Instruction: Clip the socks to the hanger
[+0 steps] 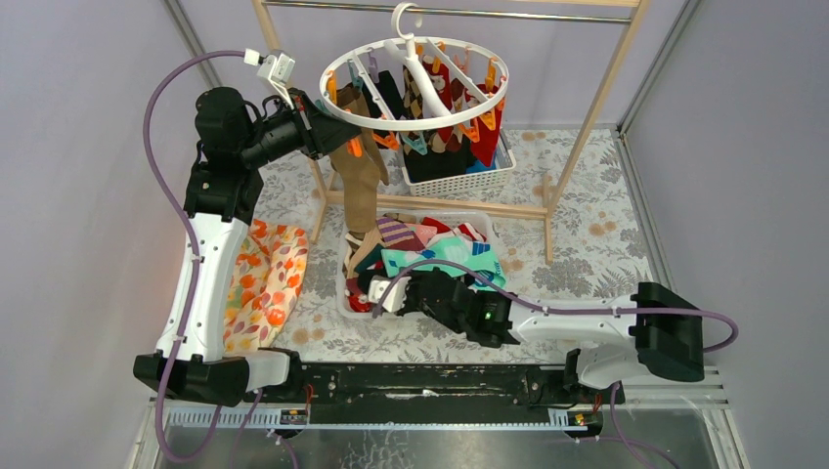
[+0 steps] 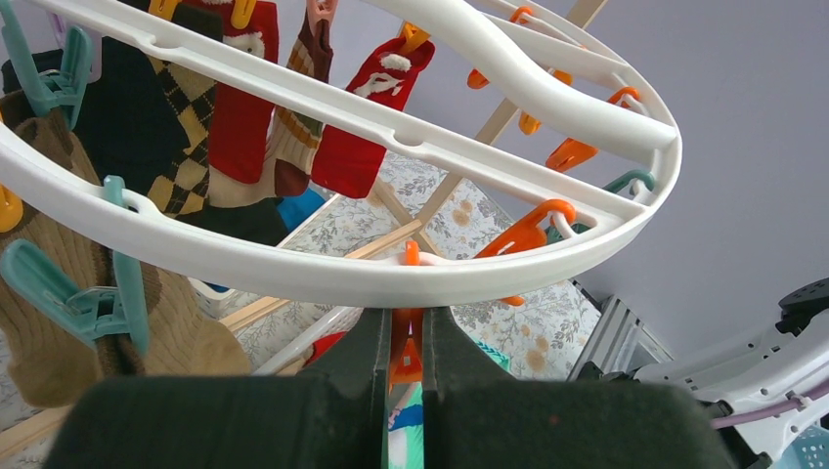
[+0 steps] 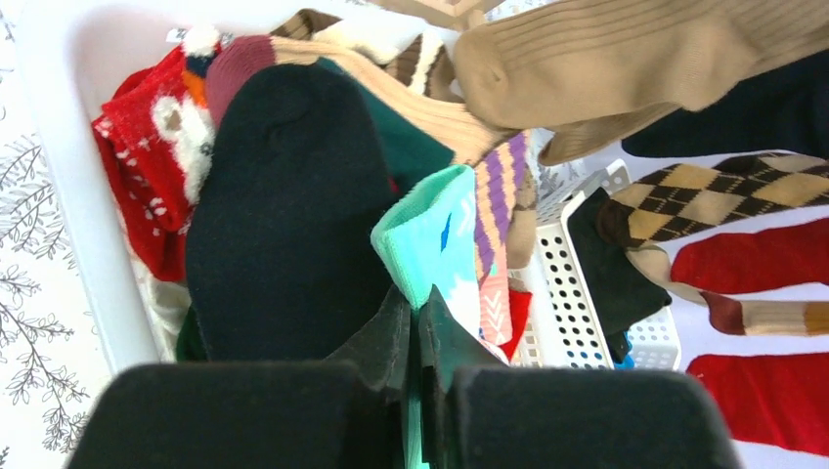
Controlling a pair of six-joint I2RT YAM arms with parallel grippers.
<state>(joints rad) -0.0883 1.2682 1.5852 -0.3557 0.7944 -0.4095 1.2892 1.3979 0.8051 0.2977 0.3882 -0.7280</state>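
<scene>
So, one arm on a clip, the other on a sock
Up top the left gripper (image 2: 406, 327) is pinched nearly shut on an orange clip (image 2: 409, 363) under the white ring hanger (image 2: 293, 269), probably to squeeze it open; the right gripper (image 3: 418, 315) is clamped tight on the edge of a mint-green sock (image 3: 435, 234) in the white basket (image 3: 68, 147), looks ready to lift

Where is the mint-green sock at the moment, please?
The mint-green sock lies in the white basket, just right of the black sock in the right wrist view, its edge pinched by the right gripper.
</scene>
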